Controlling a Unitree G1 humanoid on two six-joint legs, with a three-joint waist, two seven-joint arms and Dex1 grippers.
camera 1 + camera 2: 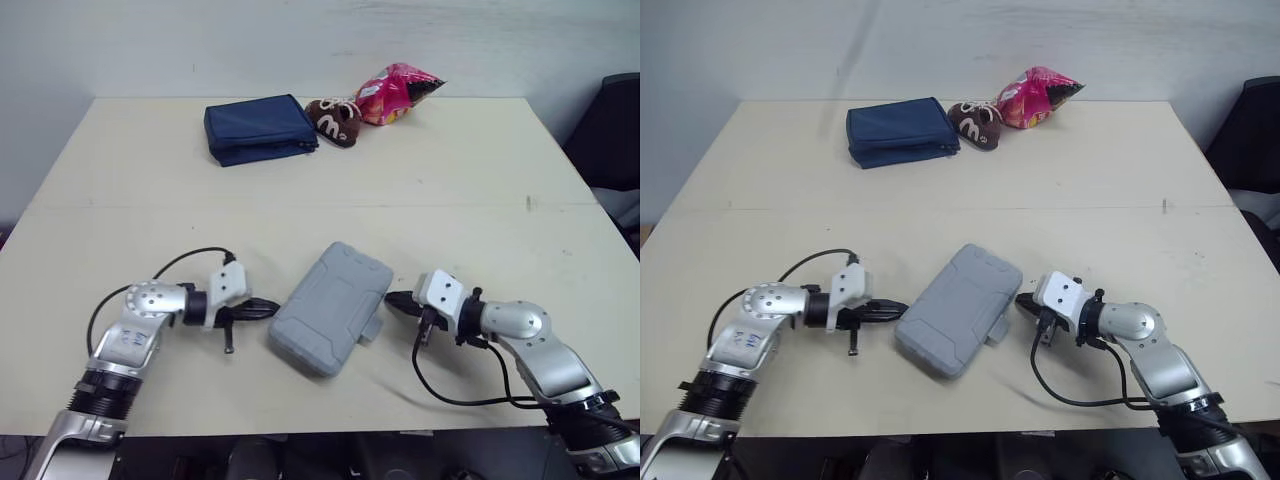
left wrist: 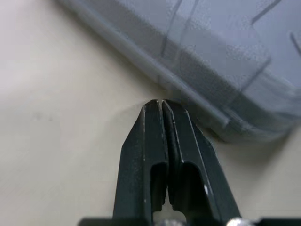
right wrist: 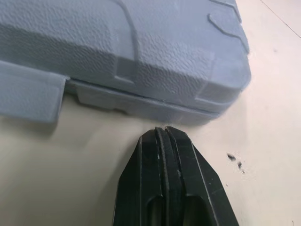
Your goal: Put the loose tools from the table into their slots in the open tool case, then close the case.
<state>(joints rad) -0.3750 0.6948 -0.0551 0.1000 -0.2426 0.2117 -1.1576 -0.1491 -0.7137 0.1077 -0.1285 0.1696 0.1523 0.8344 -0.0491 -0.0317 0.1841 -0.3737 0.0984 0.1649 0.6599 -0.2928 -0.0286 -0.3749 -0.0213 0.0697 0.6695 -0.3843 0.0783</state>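
At the near middle of the table (image 1: 420, 190), between our two arms, the grey plastic tool case (image 1: 332, 308) lies skewed with its lid shut. We judge it rigid, weighty if filled, its pebbled shell not slippery. The handle tab (image 1: 372, 330) on its right edge looks the best hold. Our left gripper (image 1: 272, 308), fingers pressed together and empty, points at the left edge, just beside it. Our right gripper (image 1: 392, 299), likewise closed on nothing, sits just beside the right edge, near the tab.
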